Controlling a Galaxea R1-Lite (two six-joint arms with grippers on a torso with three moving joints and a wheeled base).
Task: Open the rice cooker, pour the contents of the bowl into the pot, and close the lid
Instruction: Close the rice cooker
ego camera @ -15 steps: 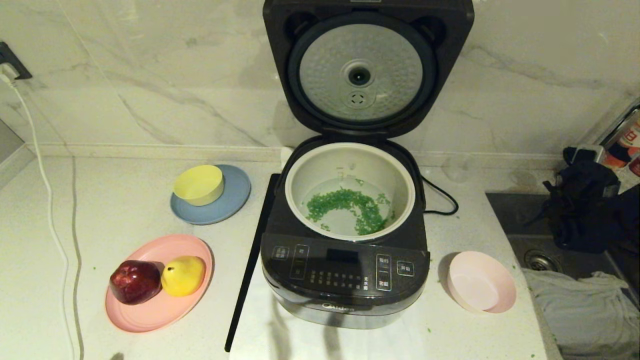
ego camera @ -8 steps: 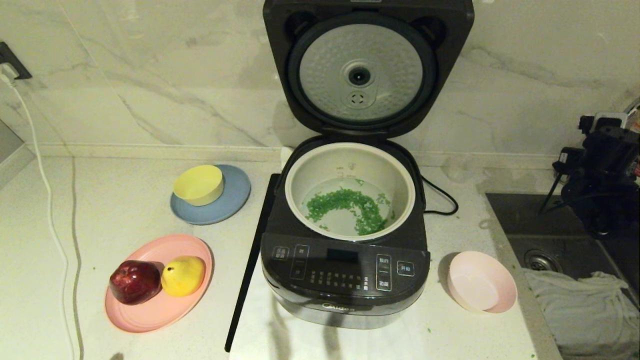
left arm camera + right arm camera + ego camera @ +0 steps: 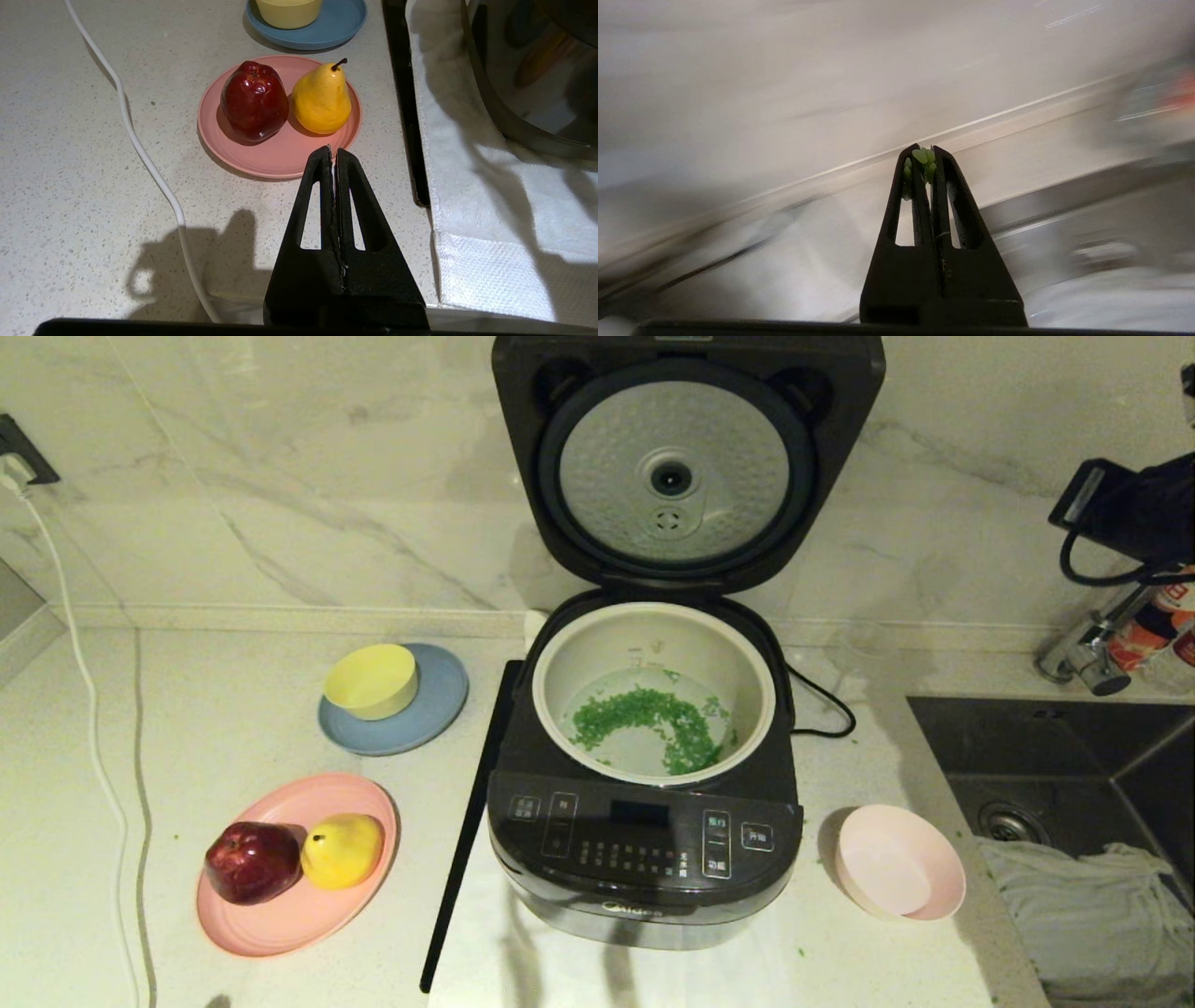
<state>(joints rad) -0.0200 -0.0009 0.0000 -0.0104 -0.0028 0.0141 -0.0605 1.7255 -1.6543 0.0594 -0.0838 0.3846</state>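
Standing lid (image 3: 674, 467): upright over cooker (image 3: 644, 859)
Pot (image 3: 758, 663): greens (image 3: 653, 714) inside
Bowl (image 3: 898, 873): beside cooker's right
Right gripper (image 3: 926, 151): clenched, green bits stuck
Left gripper (image 3: 332, 151): clenched, near plate (image 3: 280, 154)

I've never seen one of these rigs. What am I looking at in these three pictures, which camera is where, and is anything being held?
This is a two-armed robot at a kitchen counter. One picture looks down from its head; the other two come from cameras on each wrist, behind the black pincer tool.

In the head view, the rice cooker stands with its lid raised. Chopped green contents lie in the pot. The pink bowl, to the cooker's right, looks empty. To the cooker's left are a yellow bowl on a blue plate, and an apple and pear on a pink plate.

The left tool is shut and empty, hanging over the counter near the fruit. The right tool is shut, holding nothing but with a few green bits stuck at its tips; its arm is raised at the right edge.
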